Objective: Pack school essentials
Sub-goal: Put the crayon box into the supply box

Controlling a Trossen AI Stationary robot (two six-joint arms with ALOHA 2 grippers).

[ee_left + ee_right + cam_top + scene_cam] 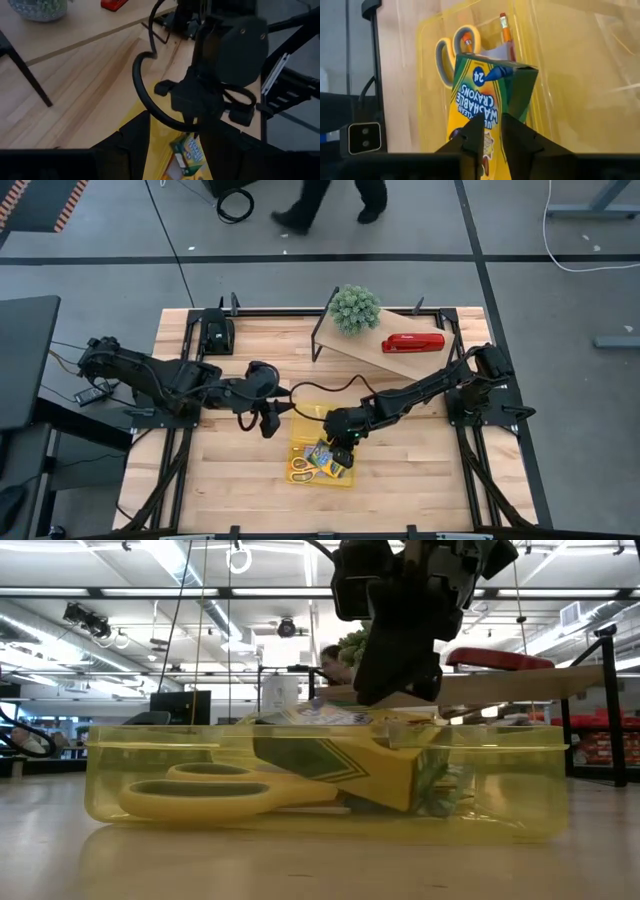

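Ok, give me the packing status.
Done: scissors and a pencil lie in the yellow tray. In hand: nothing; the right claw is over the tray with the crayon box below its fingers, leaning inside. The left claw waits beside the tray. A red stapler shows outside it.

High view: straight down from above the whole tabletop (240,480), both arms and a strip of floor in frame, yellow tray (300,442) small near centre. Low view: level from tabletop height, pressed close against that same yellow tray (120,780), facing the room behind. Wrist views: left looking across at the other arm above the tray's crayon box (190,150); right very near, down onto that crayon box (480,100).
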